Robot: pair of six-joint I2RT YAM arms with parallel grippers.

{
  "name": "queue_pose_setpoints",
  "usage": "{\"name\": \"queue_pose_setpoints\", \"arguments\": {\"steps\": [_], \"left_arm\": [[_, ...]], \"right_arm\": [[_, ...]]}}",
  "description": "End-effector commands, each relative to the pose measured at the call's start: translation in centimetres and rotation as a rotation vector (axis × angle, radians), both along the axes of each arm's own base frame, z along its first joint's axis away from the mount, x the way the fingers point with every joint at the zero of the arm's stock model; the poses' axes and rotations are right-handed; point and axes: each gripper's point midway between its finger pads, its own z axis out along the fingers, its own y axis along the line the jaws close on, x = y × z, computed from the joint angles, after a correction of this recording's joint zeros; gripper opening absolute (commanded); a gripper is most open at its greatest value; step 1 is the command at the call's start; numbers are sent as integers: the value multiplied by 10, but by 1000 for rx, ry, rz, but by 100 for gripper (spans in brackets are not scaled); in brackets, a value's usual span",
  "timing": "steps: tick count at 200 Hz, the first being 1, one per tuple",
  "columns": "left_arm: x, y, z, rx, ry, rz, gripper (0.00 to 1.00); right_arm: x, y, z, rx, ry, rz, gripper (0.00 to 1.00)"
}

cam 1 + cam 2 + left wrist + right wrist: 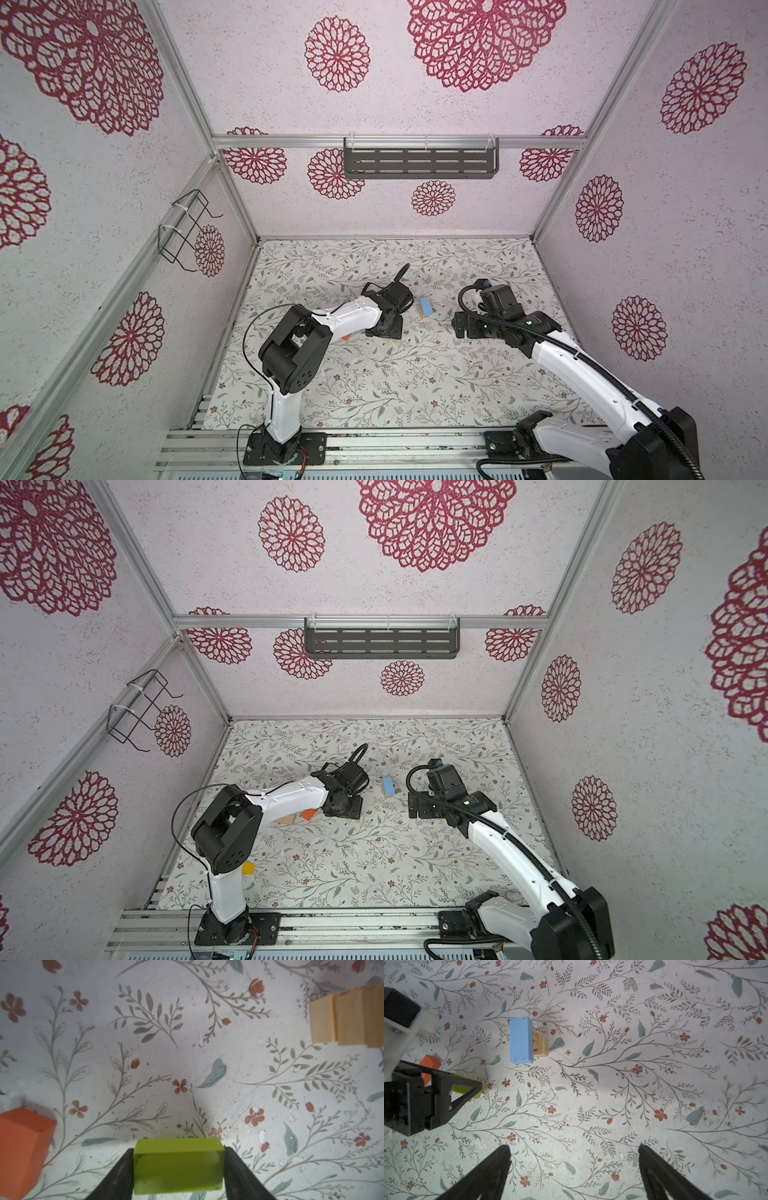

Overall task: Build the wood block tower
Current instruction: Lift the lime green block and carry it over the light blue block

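The wood block tower stands mid-table, a light blue bar lying on top of natural wood cubes. My left gripper is shut on a lime green block, held low over the mat just left of the tower. My right gripper hangs open and empty to the right of the tower. A red-orange block lies beside the left gripper. Plain wood faces show at the edge of the left wrist view.
A plain wood block lies under the left forearm, and a yellow block lies near the left arm's base. The floral mat covers the table. Patterned walls enclose three sides, and an aluminium rail runs along the front.
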Motion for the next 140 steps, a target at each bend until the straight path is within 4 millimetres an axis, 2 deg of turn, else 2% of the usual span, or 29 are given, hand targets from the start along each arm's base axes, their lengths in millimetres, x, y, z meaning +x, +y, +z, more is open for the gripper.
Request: {"name": "queue_pose_setpoints", "arguments": {"steps": [1,44,89,93,140], "left_arm": [[5,-1,31,4,-46,-6,58],[20,-7,68,-3,-93,28,60],[43,-23,105,-41,-145,77,62],[46,-25,93,-23,-124,80,62],[67,-53,103,-89,-135,98,65]], "right_arm": [[2,-14,11,17,-52,-46,99],[9,-29,2,108,-57,-127,99],[20,-42,-8,144,-60,-224,99],[21,-43,-8,146,-64,-229,99],[23,-57,-9,170,-92,-289,99]]}}
